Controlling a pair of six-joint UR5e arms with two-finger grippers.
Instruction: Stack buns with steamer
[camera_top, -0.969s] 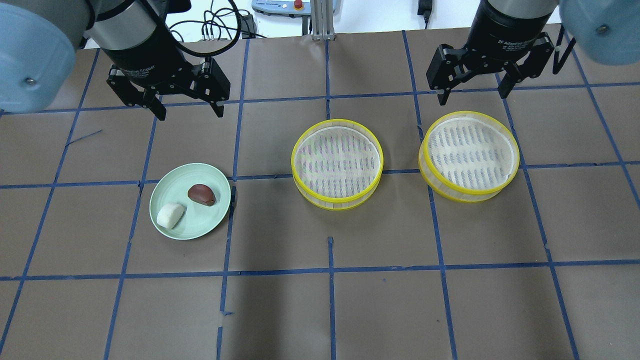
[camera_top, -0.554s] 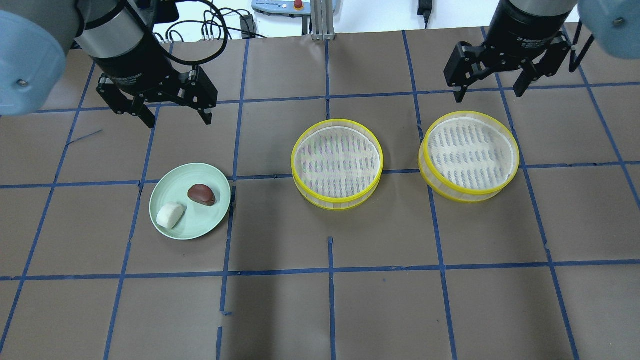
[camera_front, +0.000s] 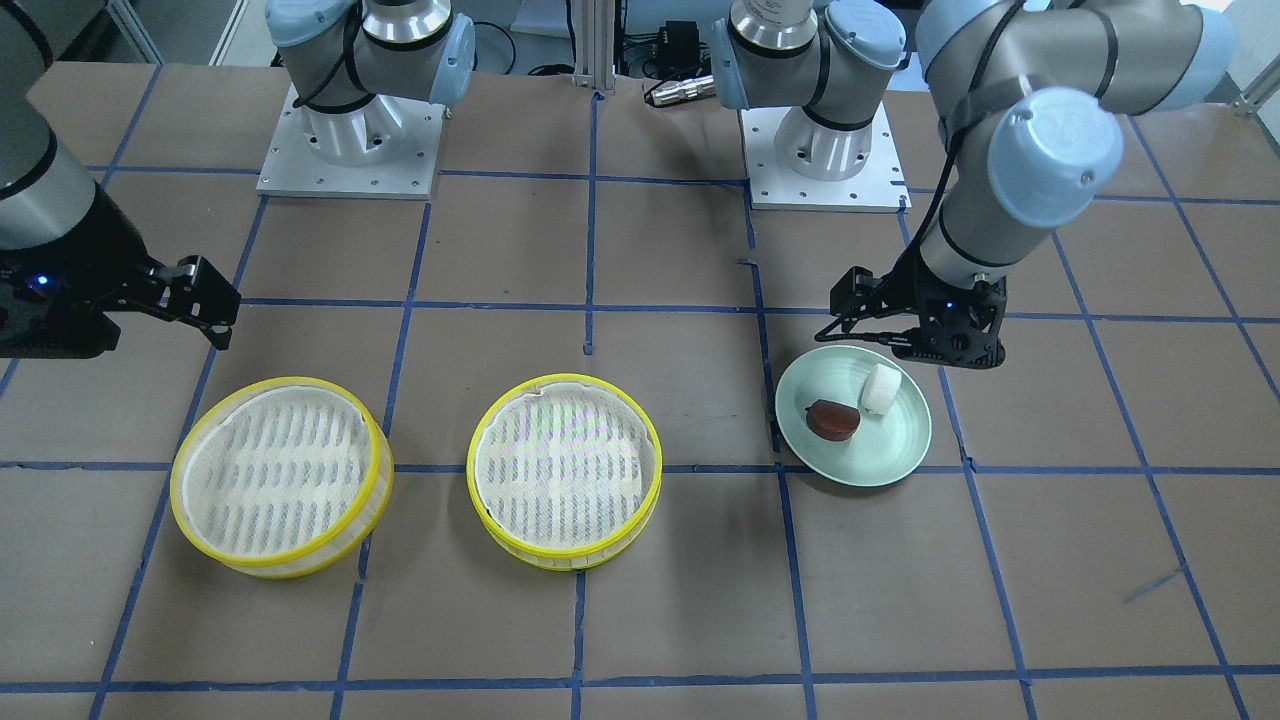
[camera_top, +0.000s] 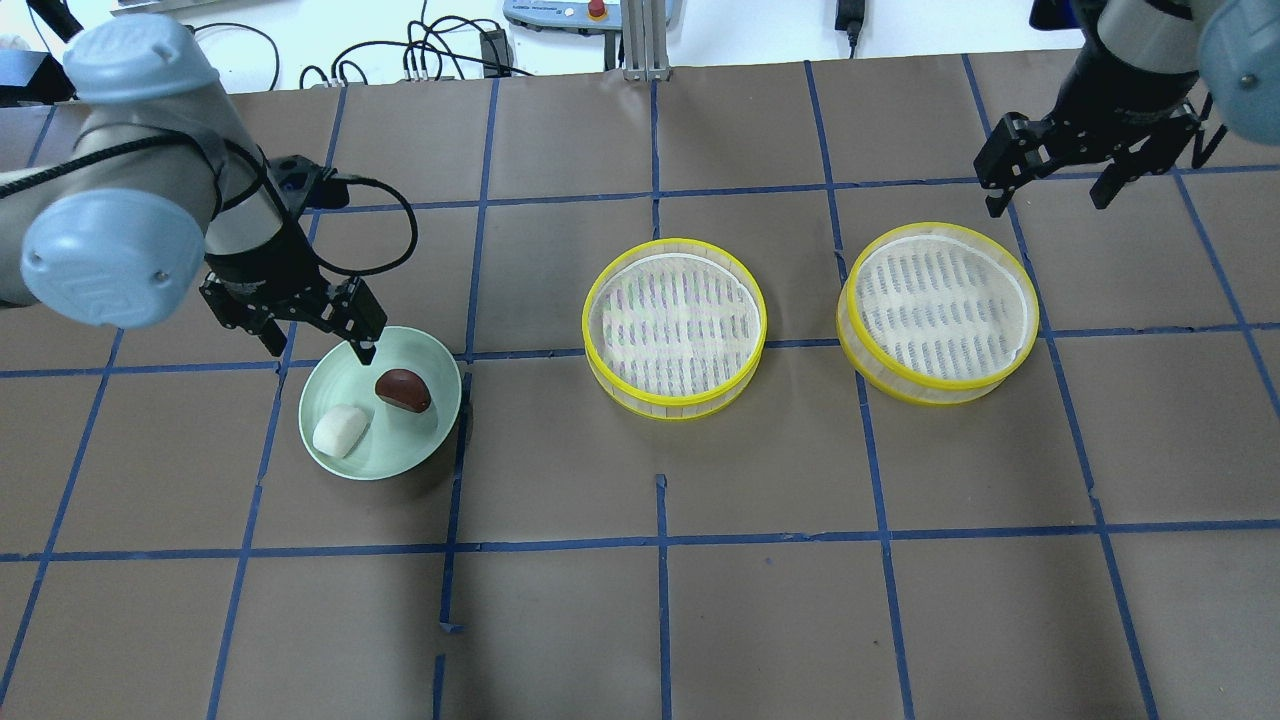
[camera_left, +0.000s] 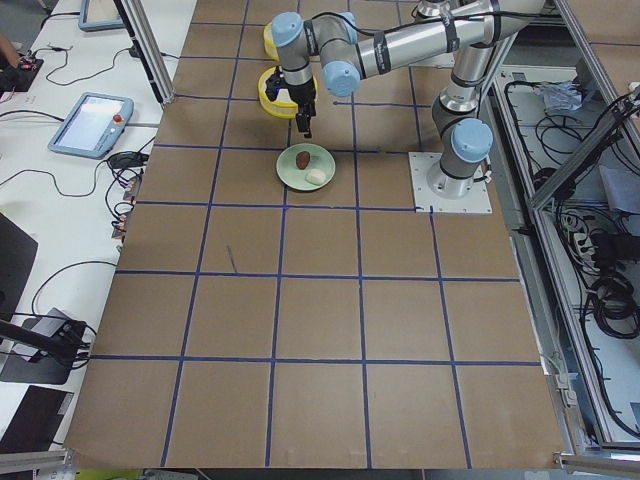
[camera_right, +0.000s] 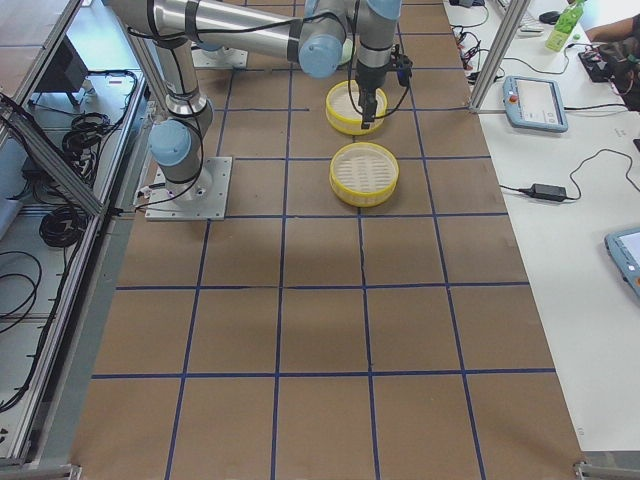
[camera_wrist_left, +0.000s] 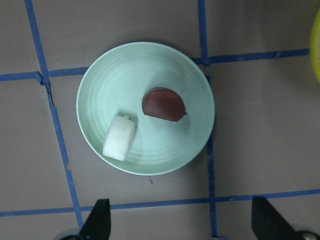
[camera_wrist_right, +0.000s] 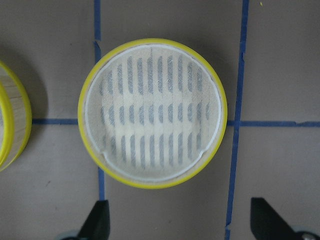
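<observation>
Brown gridded table (camera_top: 780, 620) below: my left gripper (camera_top: 320, 348) hung wide open, empty, over the plate (camera_top: 400, 458) holding white bun (camera_top: 341, 431) and brown bun (camera_top: 403, 389). Approach, I judged; next, descend and close. My right gripper (camera_top: 1048, 204) hovered open, empty, beyond the steamer (camera_top: 938, 312).

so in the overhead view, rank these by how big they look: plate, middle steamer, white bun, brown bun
1. middle steamer, slightly wider than the plate
2. plate
3. white bun and brown bun: they look about alike, too close to rank, and both are far smaller than the plate
</observation>
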